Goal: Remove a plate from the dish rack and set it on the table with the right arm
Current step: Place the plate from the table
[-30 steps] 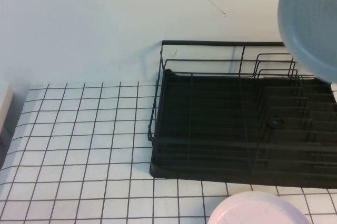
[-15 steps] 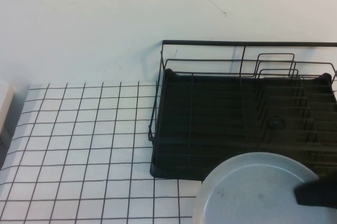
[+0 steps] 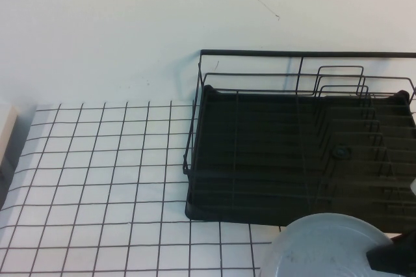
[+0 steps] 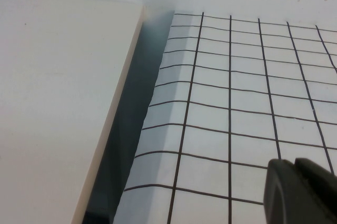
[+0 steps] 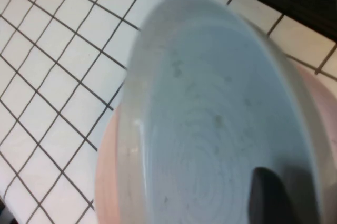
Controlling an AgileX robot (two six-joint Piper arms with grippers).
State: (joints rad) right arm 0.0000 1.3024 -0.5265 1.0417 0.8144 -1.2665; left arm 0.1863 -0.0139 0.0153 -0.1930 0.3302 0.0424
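At the near right edge of the table, in front of the rack, the round pale grey plate with a raised rim and faint dark specks (image 3: 328, 248) is held face up by the right arm's black gripper (image 3: 393, 259), whose jaws are clamped on the plate's rim at its right side. In the right wrist view one black finger (image 5: 268, 195) lies across the plate's (image 5: 210, 124) inner face, and beneath the grey plate shows the edge of a pale lilac-pink plate (image 5: 105, 182) resting on the grid; whether the two plates touch cannot be told. The large rectangular black wire dish rack with upright dividers and a black tray base (image 3: 299, 147) stands just behind the plate, holding no dishes, against a plain white wall (image 3: 130, 30). The white table with its grid of thin black lines (image 3: 97, 179) spreads to the left. The left arm's black gripper (image 4: 303, 192) hangs over the table's far left edge, beside a flat cream-white panel (image 4: 52, 103), its jaws together.
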